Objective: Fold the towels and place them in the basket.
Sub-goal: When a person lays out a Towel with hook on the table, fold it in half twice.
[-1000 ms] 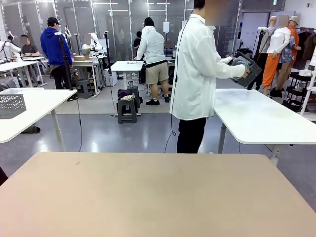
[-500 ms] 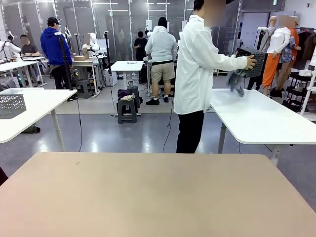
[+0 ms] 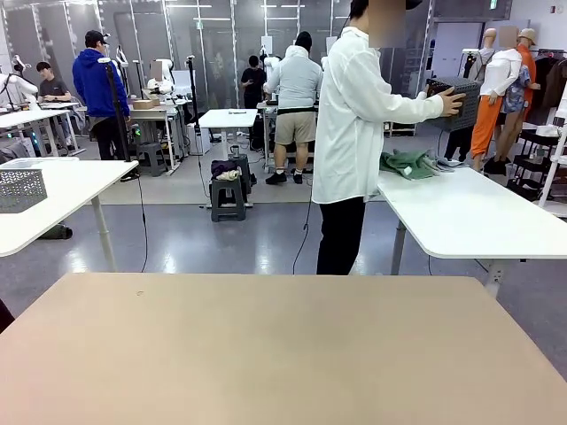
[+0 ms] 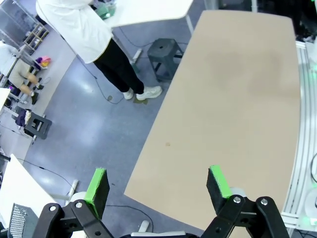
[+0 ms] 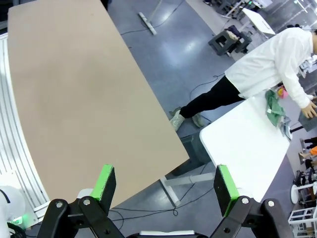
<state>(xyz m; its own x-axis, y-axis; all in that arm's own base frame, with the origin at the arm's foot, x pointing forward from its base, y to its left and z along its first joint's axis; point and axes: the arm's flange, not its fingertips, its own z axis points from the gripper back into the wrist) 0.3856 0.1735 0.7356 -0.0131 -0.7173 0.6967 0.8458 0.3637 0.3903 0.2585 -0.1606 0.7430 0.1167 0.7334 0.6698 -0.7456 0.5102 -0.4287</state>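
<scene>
The person [image 3: 354, 133] has just tipped the towels [image 3: 407, 164] out of the basket [image 3: 458, 92]. They now lie in a heap on the far white table [image 3: 478, 212], and the basket is in the person's hands. The left gripper [image 4: 157, 186] and the right gripper [image 5: 164, 183] hang wide open and empty over the tan table [image 3: 283, 345], so I judge folding has not started.
</scene>
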